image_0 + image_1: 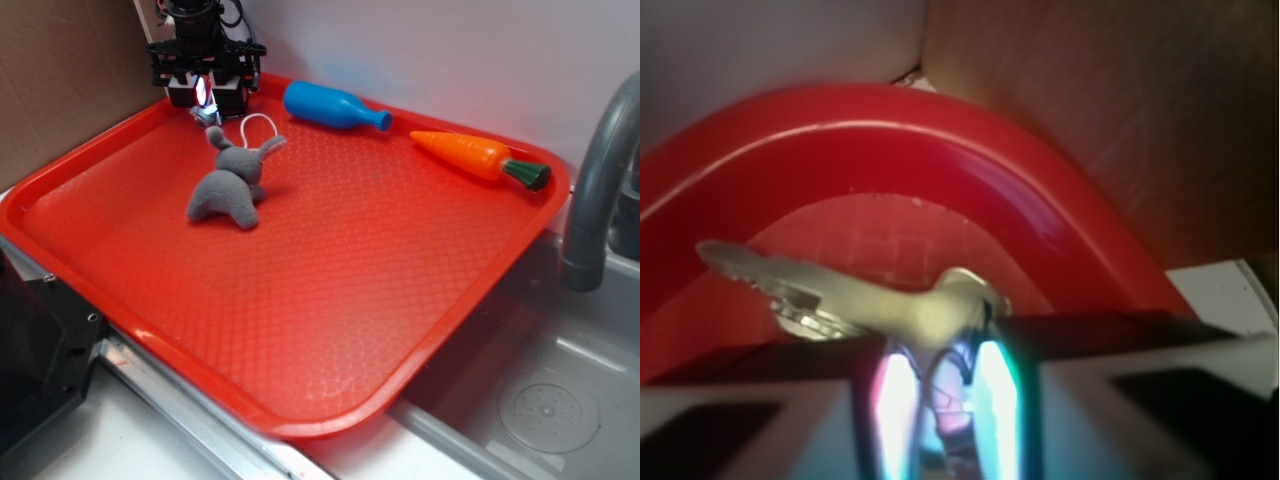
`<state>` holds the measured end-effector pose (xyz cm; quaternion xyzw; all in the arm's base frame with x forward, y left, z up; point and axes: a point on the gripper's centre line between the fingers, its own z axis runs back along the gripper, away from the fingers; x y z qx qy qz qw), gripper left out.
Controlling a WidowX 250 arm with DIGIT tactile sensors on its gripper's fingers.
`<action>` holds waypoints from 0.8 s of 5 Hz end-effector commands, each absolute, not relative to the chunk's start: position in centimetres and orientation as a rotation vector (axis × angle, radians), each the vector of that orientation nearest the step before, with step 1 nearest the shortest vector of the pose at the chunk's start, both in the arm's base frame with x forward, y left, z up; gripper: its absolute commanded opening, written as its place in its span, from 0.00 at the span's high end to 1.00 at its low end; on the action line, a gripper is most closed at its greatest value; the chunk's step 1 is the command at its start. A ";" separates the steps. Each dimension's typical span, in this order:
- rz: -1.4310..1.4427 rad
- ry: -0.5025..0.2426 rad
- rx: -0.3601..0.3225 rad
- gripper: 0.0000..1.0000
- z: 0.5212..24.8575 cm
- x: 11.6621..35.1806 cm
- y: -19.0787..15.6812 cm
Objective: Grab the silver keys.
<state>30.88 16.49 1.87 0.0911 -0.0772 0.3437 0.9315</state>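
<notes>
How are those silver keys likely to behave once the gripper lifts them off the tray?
The silver keys are thin flat metal, so each key should stay stiff. Several seem stacked together, so the bunch will probably dangle and swing rather than hold one shape. The gripper appears closed on their head end only; smooth shiny metal could slip or pivot between the fingers.
</notes>
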 end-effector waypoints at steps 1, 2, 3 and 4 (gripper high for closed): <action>0.656 -0.184 0.108 1.00 6.2 29.0 16.1; 0.618 -0.214 0.043 1.00 9.3 27.4 14.4; 0.594 -0.228 0.039 1.00 12.3 26.1 12.4; 0.491 -0.250 -0.018 1.00 17.2 25.2 8.9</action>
